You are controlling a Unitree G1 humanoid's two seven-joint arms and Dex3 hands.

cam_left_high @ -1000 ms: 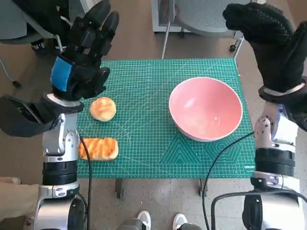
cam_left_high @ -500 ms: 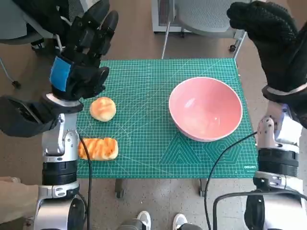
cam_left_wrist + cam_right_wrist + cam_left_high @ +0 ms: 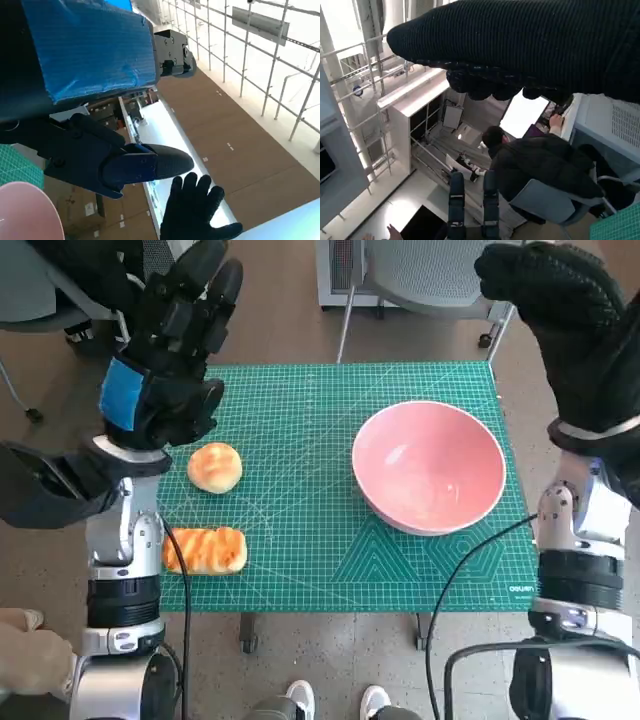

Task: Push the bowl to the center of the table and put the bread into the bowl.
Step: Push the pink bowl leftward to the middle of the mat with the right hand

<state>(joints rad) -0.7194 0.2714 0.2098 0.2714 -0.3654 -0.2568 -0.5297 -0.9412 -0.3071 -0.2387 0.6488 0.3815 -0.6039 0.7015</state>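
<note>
The left hand (image 3: 165,350), black with blue tape, is raised over the counter's far left corner, fingers spread, holding nothing. The right hand (image 3: 570,325) in its black knitted glove is lifted beyond the right edge; whether its fingers are parted or curled I cannot tell. Near the left edge lies a long golden grilled bread (image 3: 205,550). Farther in sits a round pale bun (image 3: 214,467). The wide pink bowl (image 3: 428,467) stands near the right edge, holding nothing, with bare green cutting mat (image 3: 300,510) between it and the breads.

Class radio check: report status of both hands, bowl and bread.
Left hand and right hand raised, holding nothing. Bowl right of center, empty. Round bread and long bread on mat, unobstructed.
</note>
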